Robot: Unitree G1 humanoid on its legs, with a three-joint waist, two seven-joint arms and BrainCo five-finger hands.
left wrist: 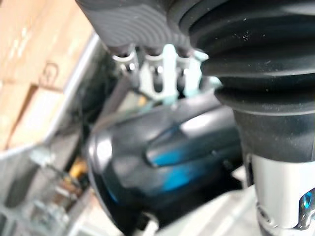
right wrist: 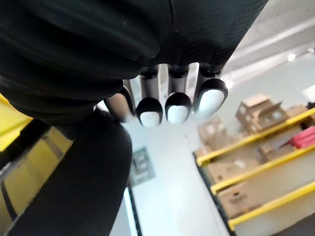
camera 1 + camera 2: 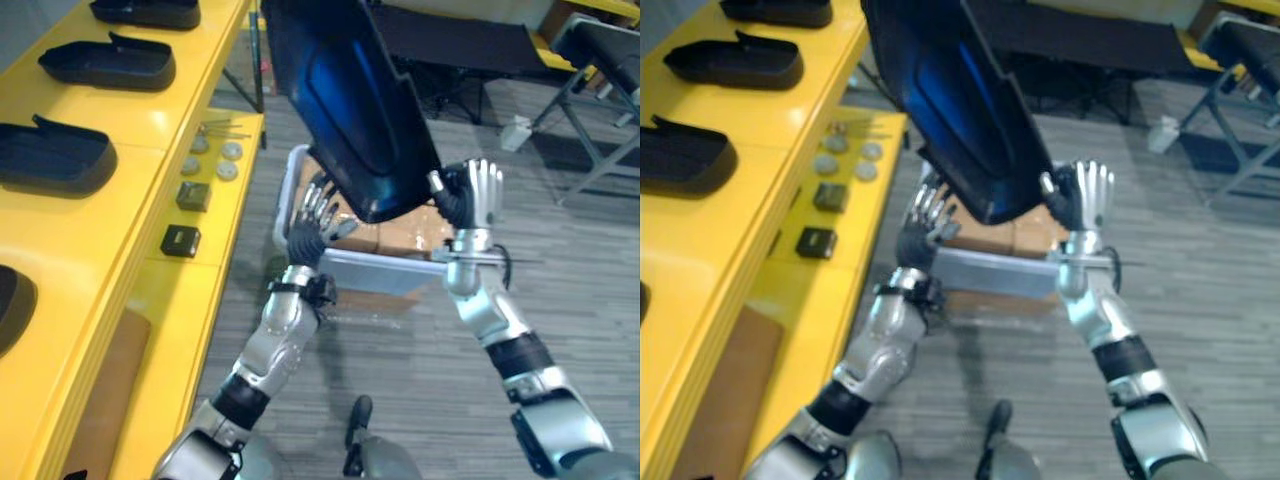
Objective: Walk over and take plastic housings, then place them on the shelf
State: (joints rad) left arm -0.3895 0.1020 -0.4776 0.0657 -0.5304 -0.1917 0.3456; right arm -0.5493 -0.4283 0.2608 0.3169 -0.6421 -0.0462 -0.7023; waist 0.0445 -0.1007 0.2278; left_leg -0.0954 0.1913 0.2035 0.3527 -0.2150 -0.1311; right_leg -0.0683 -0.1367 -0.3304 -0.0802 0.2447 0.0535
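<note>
Yellow shelf along the robot's left, with grey floor and a pale cart of cardboard boxes ahead and below. Several black plastic housings already lie flat on the shelf, one behind another.

The carried housing, a large dark shell, is raised in front of the robot and held by its lower right edge in the right hand. The left hand is open at the lower left edge with loose, uncurled fingers. The right hand is closed on the lower right edge, gripping it between thumb and fingers. Only the right hand grips the part; the left is not yet gripping.

Key relation: the shell's long axis rises from the hands up and away, leaning left toward the shelf. The shelf lies wholly to the left, so the left hand is the nearer one. Placement probably calls for a leftward swing and for lowering the shell toward level, onto bare yellow between the resting shells.
</note>
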